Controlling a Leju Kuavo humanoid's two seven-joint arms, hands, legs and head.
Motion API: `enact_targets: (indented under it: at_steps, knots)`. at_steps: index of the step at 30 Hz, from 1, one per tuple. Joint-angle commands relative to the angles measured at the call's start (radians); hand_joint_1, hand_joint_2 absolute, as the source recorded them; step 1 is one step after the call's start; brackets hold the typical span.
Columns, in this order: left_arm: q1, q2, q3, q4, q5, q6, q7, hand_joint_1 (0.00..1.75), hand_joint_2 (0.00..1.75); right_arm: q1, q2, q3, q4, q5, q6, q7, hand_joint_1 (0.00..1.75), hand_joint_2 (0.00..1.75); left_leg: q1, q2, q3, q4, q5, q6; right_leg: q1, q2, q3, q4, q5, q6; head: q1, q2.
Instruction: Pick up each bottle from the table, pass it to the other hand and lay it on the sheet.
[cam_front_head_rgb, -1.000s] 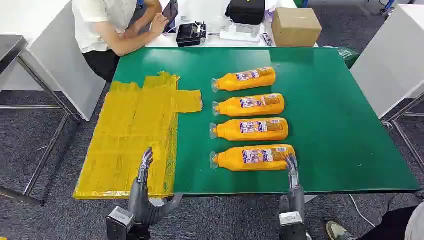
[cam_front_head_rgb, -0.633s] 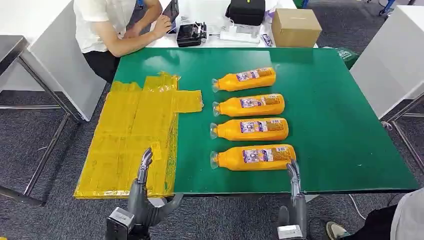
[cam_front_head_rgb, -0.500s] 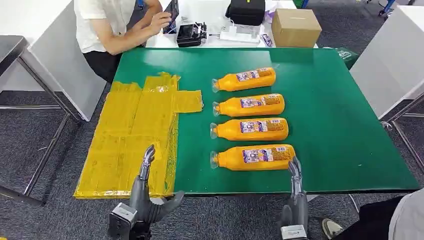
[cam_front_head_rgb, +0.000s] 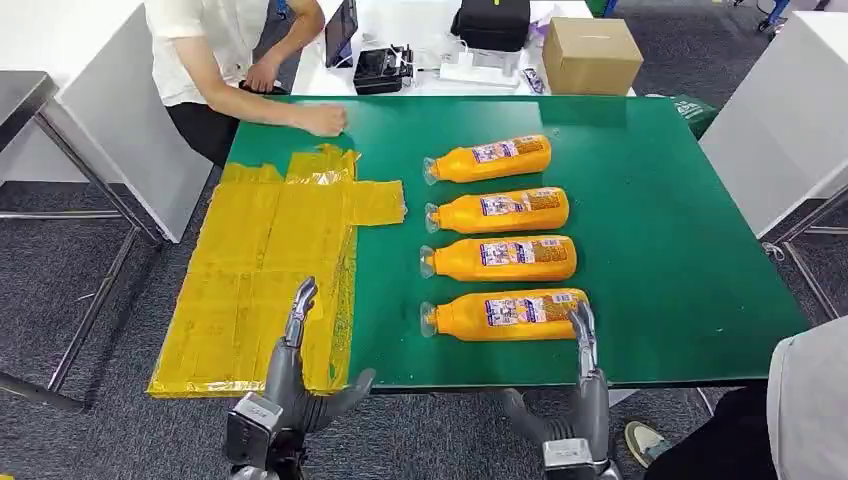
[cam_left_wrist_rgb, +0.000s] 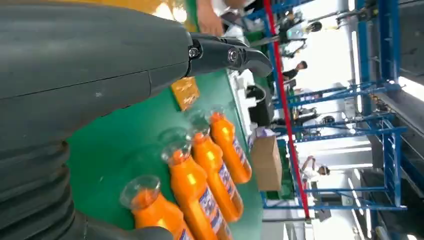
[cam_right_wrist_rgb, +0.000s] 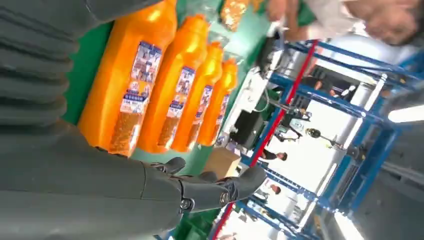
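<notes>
Nearest, both hands hung empty with fingers spread, the right hand (cam_front_head_rgb: 578, 400) beside the closest bottle (cam_front_head_rgb: 505, 315), apparently at the first pickup and needing to close around it, while the yellow sheet (cam_front_head_rgb: 260, 270) lay bare beyond the left hand (cam_front_head_rgb: 290, 385).

Place: industrial lab hall | blue steel racking (cam_right_wrist_rgb: 350, 165) far off | white worktables (cam_front_head_rgb: 60, 40) | person (cam_front_head_rgb: 215, 45) at laptop (cam_front_head_rgb: 340, 30)

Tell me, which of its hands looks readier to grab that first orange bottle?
The right hand. Its fingertips reach up by the base end of the nearest bottle, while the left hand hovers over the yellow sheet, well away from all four bottles.
</notes>
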Motion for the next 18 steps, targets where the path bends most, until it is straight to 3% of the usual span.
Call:
enact_targets:
  at_steps: [1,5,15,18]
  knots:
    - [-0.068,-0.002,-0.038,0.131,-0.018,-0.007,0.0,0.0,1.75,-0.129,-0.093,0.053,0.214,0.064,-0.009,0.034,0.0,1.75,0.0,0.001,0.004,-0.003,0.001,0.0,0.0,-0.001,0.004,-0.003,0.001,-0.001,0.0,0.0]
    - [-0.09,-0.015,-0.032,0.162,-0.005,-0.021,0.013,0.0,1.75,-0.201,-0.127,0.049,0.307,0.146,-0.033,0.086,0.0,1.75,0.0,0.002,0.004,-0.002,0.001,0.0,0.0,0.001,0.004,-0.003,0.002,0.0,0.0,0.0]
    - [-0.089,-0.014,-0.031,0.162,-0.005,-0.021,0.013,0.0,1.75,-0.199,-0.125,0.051,0.308,0.146,-0.033,0.087,0.0,1.75,0.0,0.001,0.004,-0.002,0.0,0.0,0.0,-0.001,0.005,-0.003,0.001,-0.001,0.0,0.0]
    - [-0.116,-0.02,-0.042,0.194,0.007,-0.06,0.022,0.0,1.75,-0.263,-0.18,0.075,0.378,0.264,-0.06,0.121,0.0,1.75,0.0,0.001,0.004,-0.002,0.001,0.0,0.0,0.0,0.005,-0.003,0.001,-0.001,0.0,0.0]
